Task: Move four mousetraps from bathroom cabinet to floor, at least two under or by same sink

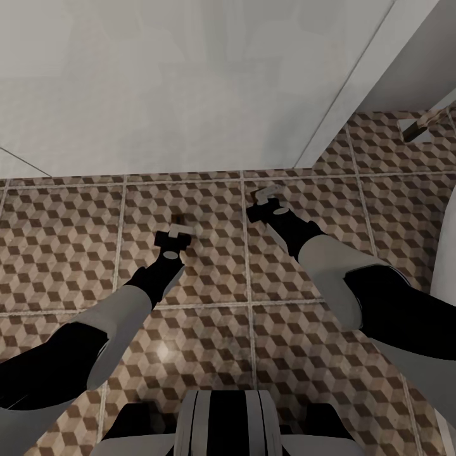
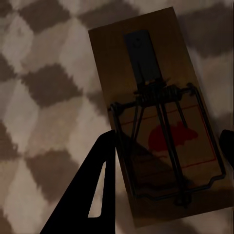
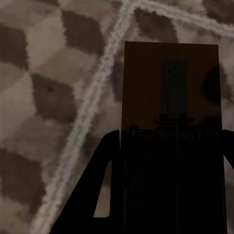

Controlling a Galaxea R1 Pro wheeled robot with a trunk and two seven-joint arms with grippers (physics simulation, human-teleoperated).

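Note:
Both arms reach down to the cube-patterned bathroom floor [image 1: 69, 240]. My left gripper [image 1: 172, 237] hangs low over a tile. A dark-brown mousetrap [image 2: 156, 122] with a wire bar and a red mouse print sits between its fingers [image 2: 100, 195], skewed to them, and pokes out ahead of them [image 1: 178, 220]. My right gripper [image 1: 266, 194] is farther right, near a grout line. A second mousetrap [image 3: 170, 117] sits straight between its fingers [image 3: 105, 190], its near half in shadow. The sink and the cabinet are out of view.
A broad white panel [image 1: 158, 82] rises just beyond the grippers, and a white slanted edge [image 1: 354, 82] runs up to the right. A pale fitting [image 1: 419, 126] sticks out at the far right, above a white curved body [image 1: 446, 253]. My base [image 1: 221, 424] is below.

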